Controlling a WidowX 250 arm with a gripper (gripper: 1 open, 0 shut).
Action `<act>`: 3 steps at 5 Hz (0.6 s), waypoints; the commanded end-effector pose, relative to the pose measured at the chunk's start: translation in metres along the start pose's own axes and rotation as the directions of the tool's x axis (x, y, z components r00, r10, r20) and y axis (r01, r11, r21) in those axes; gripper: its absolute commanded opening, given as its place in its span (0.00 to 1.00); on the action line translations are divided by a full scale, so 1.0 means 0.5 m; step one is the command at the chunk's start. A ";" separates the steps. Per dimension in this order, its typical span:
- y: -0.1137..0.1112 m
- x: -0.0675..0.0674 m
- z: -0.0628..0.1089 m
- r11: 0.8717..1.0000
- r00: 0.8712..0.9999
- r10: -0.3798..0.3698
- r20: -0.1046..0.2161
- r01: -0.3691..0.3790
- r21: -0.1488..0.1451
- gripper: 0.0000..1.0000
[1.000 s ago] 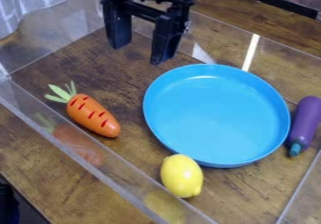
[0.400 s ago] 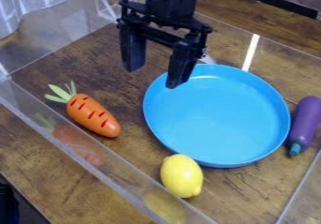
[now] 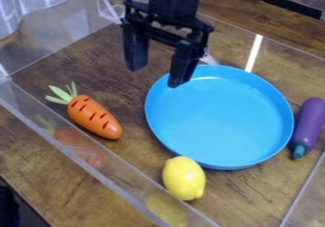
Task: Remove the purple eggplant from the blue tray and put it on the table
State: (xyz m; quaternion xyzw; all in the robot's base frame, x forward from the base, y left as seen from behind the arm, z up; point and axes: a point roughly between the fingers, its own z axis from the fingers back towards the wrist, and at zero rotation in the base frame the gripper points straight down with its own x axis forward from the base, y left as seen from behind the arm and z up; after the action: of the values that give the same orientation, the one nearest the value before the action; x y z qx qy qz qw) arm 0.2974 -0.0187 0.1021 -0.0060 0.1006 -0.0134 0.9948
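Open gripper, blue tray, eggplant on the table.
My gripper (image 3: pixel 160 69), jaws spread wide with nothing between them, hangs by the upper-left rim of the round blue tray (image 3: pixel 219 117), which holds nothing; left of the tray, one orange carrot (image 3: pixel 93 116) with green top; below it, near the rim, one yellow lemon (image 3: pixel 184 178); at far right, one purple eggplant (image 3: pixel 309 126), outside the tray on the brown wood-grain table (image 3: pixel 95 65), stem end toward me.

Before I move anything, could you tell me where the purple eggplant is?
In the camera view, the purple eggplant lies on the table at the right edge, just beside the blue tray.
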 end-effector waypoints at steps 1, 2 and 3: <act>0.012 0.037 0.014 1.000 0.998 -0.024 0.053 0.024 0.003 1.00; -0.007 0.067 0.009 0.999 0.997 -0.051 0.058 0.051 0.004 1.00; -0.015 0.081 0.006 0.997 0.996 -0.075 0.048 0.074 0.005 1.00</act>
State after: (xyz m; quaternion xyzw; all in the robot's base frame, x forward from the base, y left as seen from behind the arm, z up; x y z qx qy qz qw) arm 0.3299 -0.0214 0.0801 -0.0084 0.1057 -0.0407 0.9935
